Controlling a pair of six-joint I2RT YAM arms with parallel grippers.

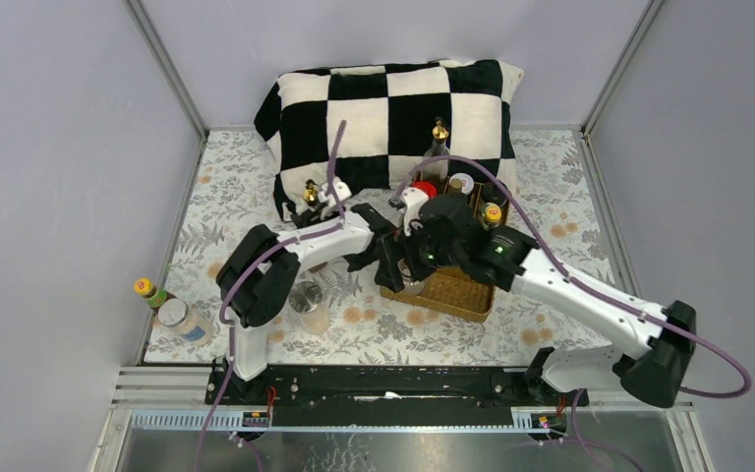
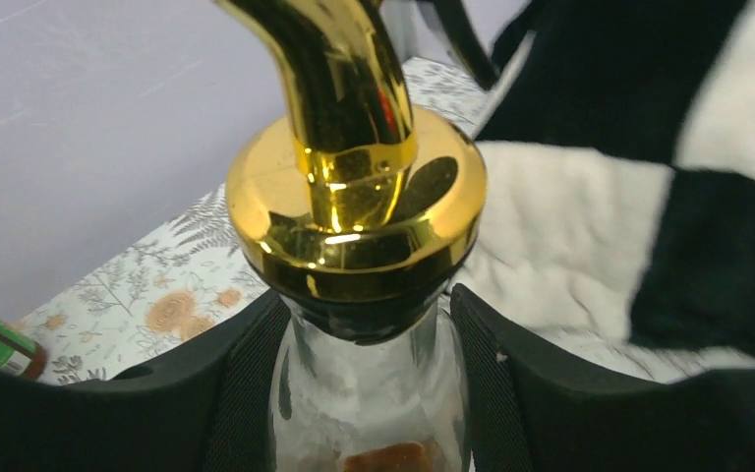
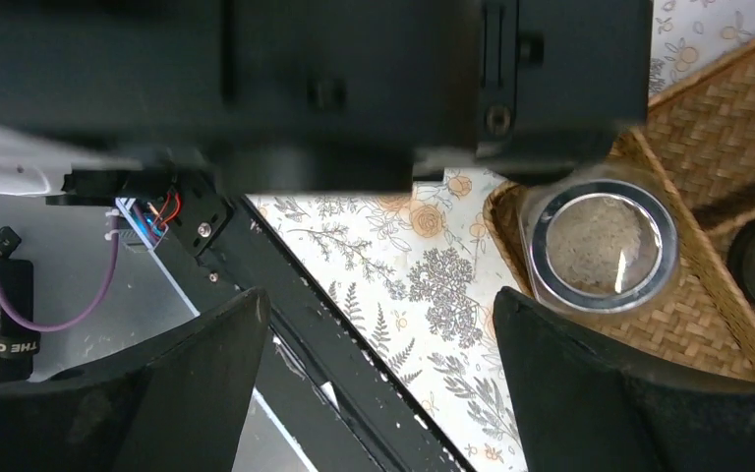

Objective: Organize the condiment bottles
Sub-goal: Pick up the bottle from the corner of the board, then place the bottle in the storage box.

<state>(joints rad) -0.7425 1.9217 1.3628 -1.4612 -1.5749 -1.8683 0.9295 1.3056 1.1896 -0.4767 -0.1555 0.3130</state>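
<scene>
Sitting in the wicker tray [image 3: 718, 128], a powder-filled jar [image 3: 602, 246].

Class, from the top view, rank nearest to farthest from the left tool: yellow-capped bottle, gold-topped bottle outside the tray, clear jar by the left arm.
1. gold-topped bottle: in the left tool, left of the tray.
2. clear jar: toward the table's near edge.
3. yellow-capped bottle: left edge.

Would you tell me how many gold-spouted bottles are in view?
2: rear bottle at the far end of the wicker tray; held bottle in the left gripper; arms may hide others.
</scene>
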